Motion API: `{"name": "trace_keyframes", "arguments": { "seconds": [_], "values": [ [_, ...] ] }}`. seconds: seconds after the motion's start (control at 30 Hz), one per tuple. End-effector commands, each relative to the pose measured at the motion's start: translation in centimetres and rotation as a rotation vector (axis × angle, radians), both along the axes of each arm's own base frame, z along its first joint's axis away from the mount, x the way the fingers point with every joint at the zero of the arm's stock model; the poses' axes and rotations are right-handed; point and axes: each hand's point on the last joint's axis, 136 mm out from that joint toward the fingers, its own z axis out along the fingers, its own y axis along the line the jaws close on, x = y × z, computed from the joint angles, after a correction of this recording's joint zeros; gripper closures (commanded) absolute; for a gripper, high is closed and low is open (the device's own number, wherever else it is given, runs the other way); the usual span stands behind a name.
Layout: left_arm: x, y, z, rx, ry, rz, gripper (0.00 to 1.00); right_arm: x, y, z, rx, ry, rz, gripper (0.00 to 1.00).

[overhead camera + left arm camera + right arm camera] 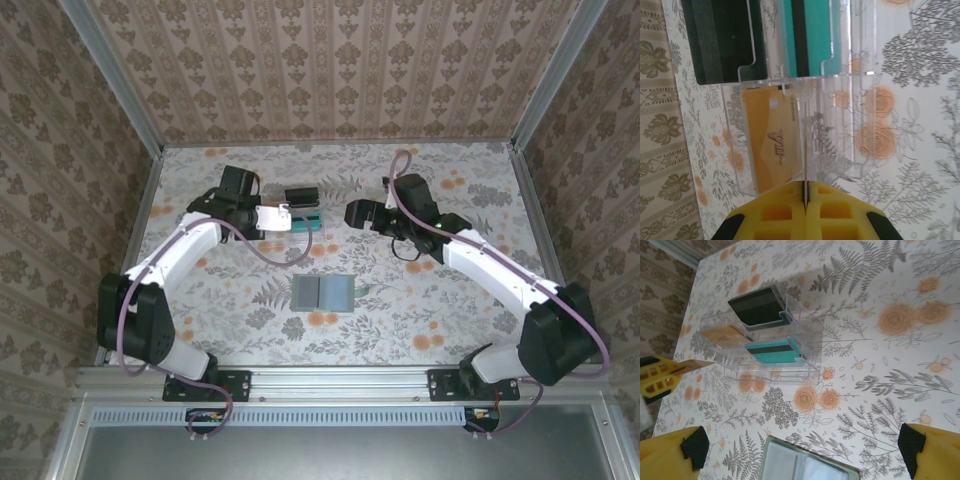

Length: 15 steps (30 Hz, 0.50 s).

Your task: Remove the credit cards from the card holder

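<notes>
Card holder (322, 293) lies open mid-table, nearer the near edge, apart from both arms; whether cards are inside, can't tell. Toward the far edge the left claw (287, 219) sits at the clear tray (305, 222), with the right claw (352, 213) near it, spread.

Left wrist: left claw (805, 192) pressed together, pinching the held card (804, 150) edge-on over a tray divider. Risk: the edge catches the divider, and the card twists out or drops outside. Tray slots hold a stored orange card (767, 142), dark card (725, 40) and teal card (812, 35).

Right wrist: right claw (801, 455) wide, empty, beside the clear tray.
</notes>
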Motion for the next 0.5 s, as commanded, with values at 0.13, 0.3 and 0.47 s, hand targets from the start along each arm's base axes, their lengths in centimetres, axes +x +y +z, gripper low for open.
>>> {"name": "trace_keyframes", "arguments": {
  "seconds": [0.13,0.3,0.47],
  "values": [
    [3.4,-0.9,0.6,0.017,-0.050,-0.017,1.00,-1.1,-1.8,-0.4,-0.010,0.025,-0.022,0.00],
    [4.5,-1.4,-0.2,0.008,-0.024,0.006,1.00,-0.9,-2.1,-0.9,-0.012,0.036,-0.030,0.00],
    [5.2,-1.3,-1.2,0.020,0.015,0.049,1.00,-0.6,-2.2,-1.1,-0.010,0.045,-0.037,0.00]
  ]
}}
